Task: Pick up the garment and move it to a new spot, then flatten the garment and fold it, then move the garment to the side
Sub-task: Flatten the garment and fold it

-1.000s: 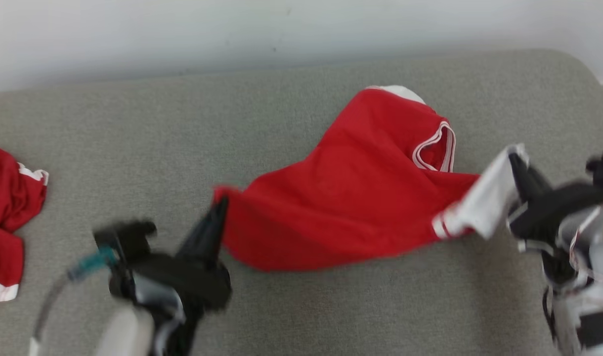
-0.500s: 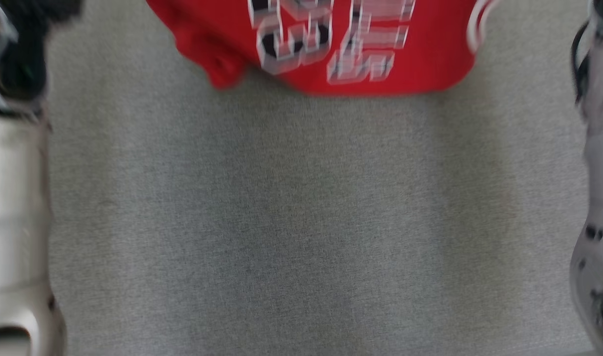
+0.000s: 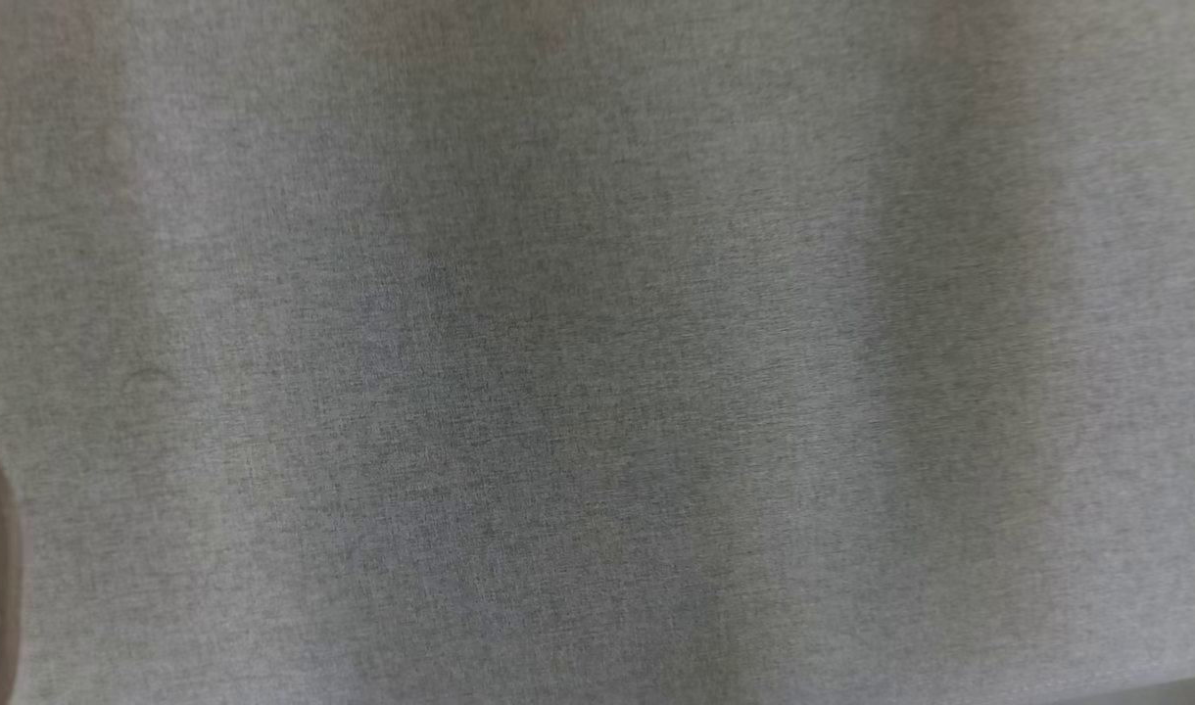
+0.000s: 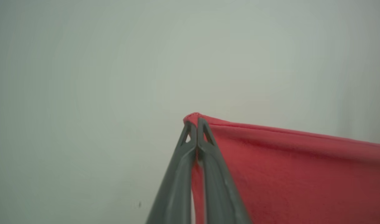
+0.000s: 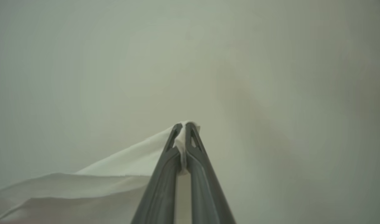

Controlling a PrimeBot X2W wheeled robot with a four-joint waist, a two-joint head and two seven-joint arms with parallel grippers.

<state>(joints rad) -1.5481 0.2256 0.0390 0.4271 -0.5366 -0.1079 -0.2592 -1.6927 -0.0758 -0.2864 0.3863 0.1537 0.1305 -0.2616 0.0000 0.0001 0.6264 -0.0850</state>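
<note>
Against a pale, blank backdrop (image 4: 84, 77), I am pinching a corner of the red garment (image 4: 286, 168) tight in my left gripper (image 4: 196, 124) while my right gripper (image 5: 183, 127) is clamping its white edge (image 5: 115, 168), the cloth trailing away from both; my head camera is looking down on a grey surface (image 3: 597, 352).

The bench (image 3: 597, 352) is covered in grey woven cloth, matt and finely grained. The garment (image 4: 302, 174) is soft matt cloth, red with a stitched hem at the left pincer (image 4: 196, 123) and white at the right pincer (image 5: 183, 126); both pincers look like smooth, dull grey plastic. The wall (image 4: 84, 77) is pale, smooth and matt.
</note>
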